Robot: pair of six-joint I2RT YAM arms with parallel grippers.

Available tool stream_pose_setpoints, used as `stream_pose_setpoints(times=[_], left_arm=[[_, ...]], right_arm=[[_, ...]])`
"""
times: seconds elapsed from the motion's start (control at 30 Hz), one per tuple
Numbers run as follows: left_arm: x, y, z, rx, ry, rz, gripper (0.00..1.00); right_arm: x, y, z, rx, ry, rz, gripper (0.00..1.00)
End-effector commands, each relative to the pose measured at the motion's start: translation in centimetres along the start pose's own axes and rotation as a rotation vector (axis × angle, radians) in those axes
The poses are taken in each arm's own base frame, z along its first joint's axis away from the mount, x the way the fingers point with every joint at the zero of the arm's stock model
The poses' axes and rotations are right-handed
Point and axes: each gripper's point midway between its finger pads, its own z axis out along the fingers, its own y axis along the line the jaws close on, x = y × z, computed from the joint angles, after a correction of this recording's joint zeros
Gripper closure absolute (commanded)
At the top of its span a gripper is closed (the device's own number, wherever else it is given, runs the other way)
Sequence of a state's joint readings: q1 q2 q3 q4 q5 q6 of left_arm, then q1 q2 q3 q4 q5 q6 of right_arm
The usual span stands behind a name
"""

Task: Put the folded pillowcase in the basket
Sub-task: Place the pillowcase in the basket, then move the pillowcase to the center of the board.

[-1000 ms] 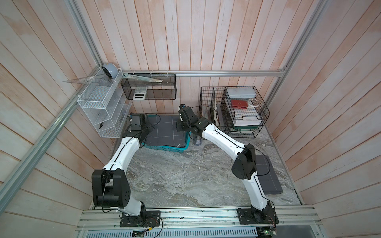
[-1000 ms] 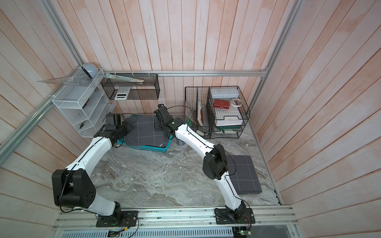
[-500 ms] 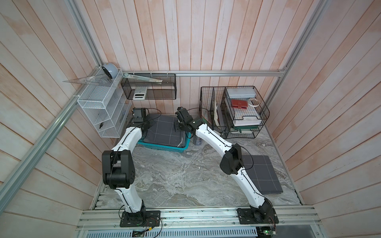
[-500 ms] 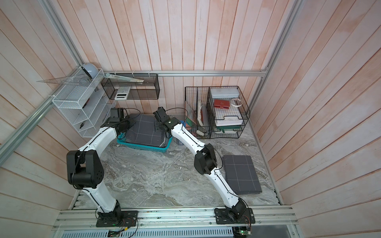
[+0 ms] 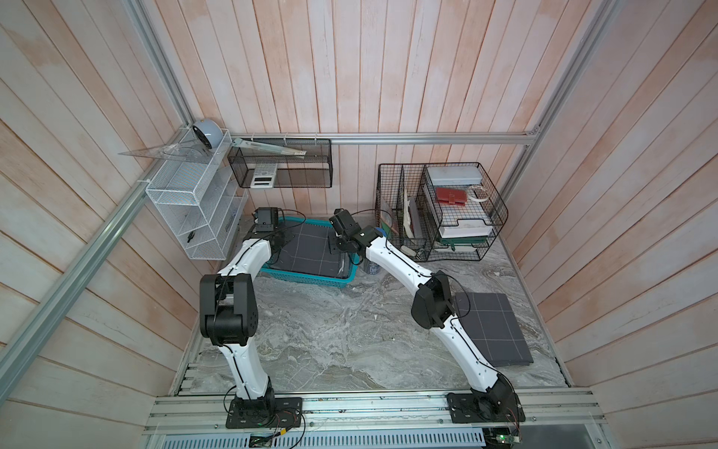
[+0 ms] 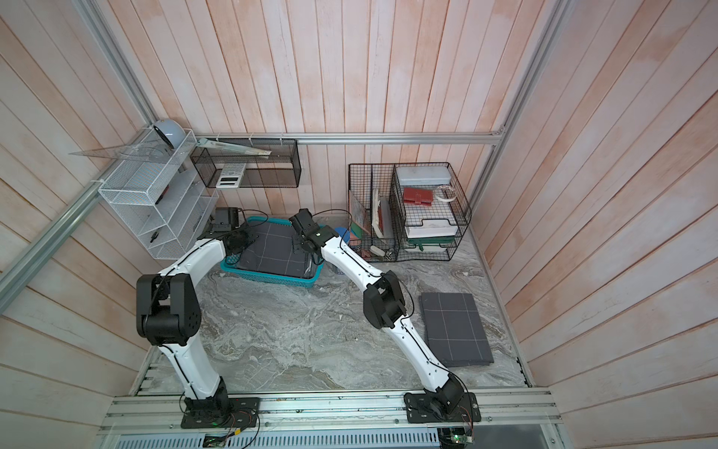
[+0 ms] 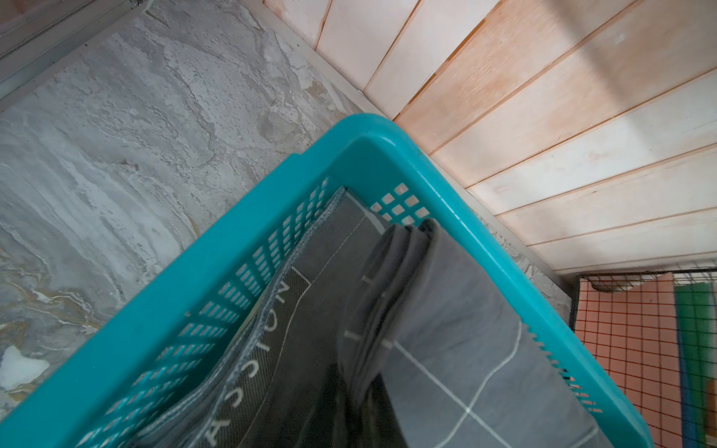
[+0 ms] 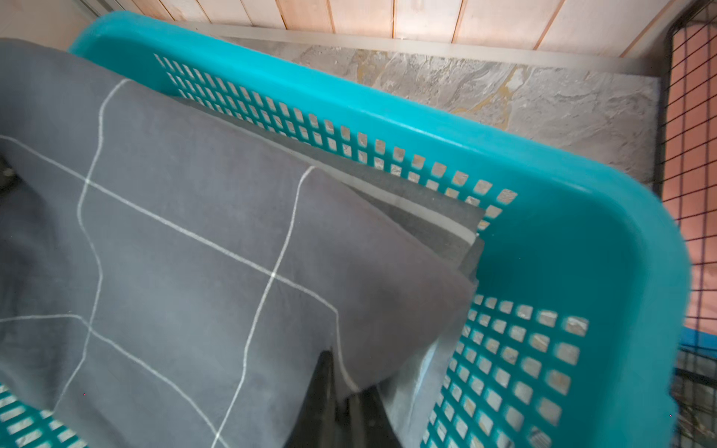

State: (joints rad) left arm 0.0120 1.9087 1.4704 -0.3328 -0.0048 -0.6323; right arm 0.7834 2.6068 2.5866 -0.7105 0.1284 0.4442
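**Two grips shut, pillowcase almost home**

Both my left gripper [image 5: 280, 244] and right gripper [image 8: 341, 403] are clamped tight on opposite edges of the folded pillowcase [image 5: 311, 248]. It hangs in the basket [image 5: 311, 278] at the table's [image 5: 349, 330] far left corner, its edges inside the rim. A lettered grey cloth [image 7: 271, 341] lies beneath. By my reckoning, what's left is settling it flat, letting go and backing out.

Pale capital letters run along the hem of a dark grey cloth [image 7: 322, 279] lying inside the basket [image 7: 194, 271]; only the ending "ION" reads clearly.
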Motion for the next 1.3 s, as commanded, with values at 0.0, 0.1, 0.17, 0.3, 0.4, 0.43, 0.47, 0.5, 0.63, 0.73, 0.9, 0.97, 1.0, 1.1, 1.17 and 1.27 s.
stream_pose_setpoints(times=[0.0, 0.1, 0.17, 0.3, 0.4, 0.43, 0.47, 0.5, 0.63, 0.73, 0.9, 0.97, 1.0, 1.1, 1.17, 1.27], left_arm=[[-0.9, 1.5, 1.0, -0.072, -0.025, -0.017, 0.93], [-0.7, 1.5, 1.4, -0.077, -0.003, -0.019, 0.87], [-0.4, 1.3, 1.5, -0.068, 0.008, -0.019, 0.76], [-0.7, 1.0, 0.5, -0.056, -0.004, -0.026, 0.50], [-1.5, 0.2, -1.0, -0.030, -0.023, -0.024, 0.42], [-1.8, -0.2, -1.9, -0.021, -0.033, -0.021, 0.40], [-2.2, -0.7, -2.8, -0.009, -0.045, -0.018, 0.39], [-2.5, -1.0, -3.6, 0.003, -0.058, -0.017, 0.37], [-3.6, -2.6, -8.2, 0.070, -0.127, -0.007, 0.29], [-3.8, -3.0, -11.8, 0.125, -0.188, -0.021, 0.22], [-2.2, -2.2, -17.6, 0.221, -0.260, -0.062, 0.13], [-0.7, -2.4, -19.4, 0.305, -0.259, -0.071, 0.09], [-0.3, -2.5, -20.1, 0.336, -0.257, -0.076, 0.08], [1.9, -2.9, -21.7, 0.438, -0.234, -0.079, 0.06], [3.9, -1.9, -21.7, 0.427, -0.198, -0.079, 0.05], [7.5, -0.3, -21.0, 0.393, -0.097, -0.078, 0.04]], right_arm=[[0.4, -1.4, 0.9, 0.031, 0.019, 0.018, 0.99], [-0.2, -1.8, 0.8, 0.034, 0.006, 0.030, 0.89], [-0.5, -1.9, 0.6, 0.030, 0.002, 0.037, 0.83], [-1.2, -1.2, -0.4, 0.015, -0.014, 0.022, 0.66], [-2.6, -0.3, -2.6, 0.006, -0.049, -0.003, 0.57], [-3.2, 0.2, -3.6, -0.002, -0.062, -0.008, 0.57], [-3.7, 0.6, -4.7, -0.012, -0.075, -0.016, 0.56], [-4.1, 1.1, -5.7, -0.021, -0.084, -0.023, 0.56], [-5.7, 3.5, -10.9, -0.135, -0.103, -0.007, 0.51], [-6.3, 5.0, -15.5, -0.168, -0.140, -0.049, 0.48], [-5.3, 3.3, -22.3, -0.108, -0.204, -0.112, 0.43], [-4.3, 0.9, -24.9, -0.066, -0.260, -0.077, 0.38], [-3.6, -0.3, -25.7, -0.050, -0.282, -0.059, 0.36], [-1.3, -4.4, -28.7, -0.035, -0.352, 0.034, 0.32], [0.7, -7.8, -30.2, -0.004, -0.375, 0.093, 0.30], [4.3, -13.7, -31.1, 0.103, -0.345, 0.156, 0.28]])
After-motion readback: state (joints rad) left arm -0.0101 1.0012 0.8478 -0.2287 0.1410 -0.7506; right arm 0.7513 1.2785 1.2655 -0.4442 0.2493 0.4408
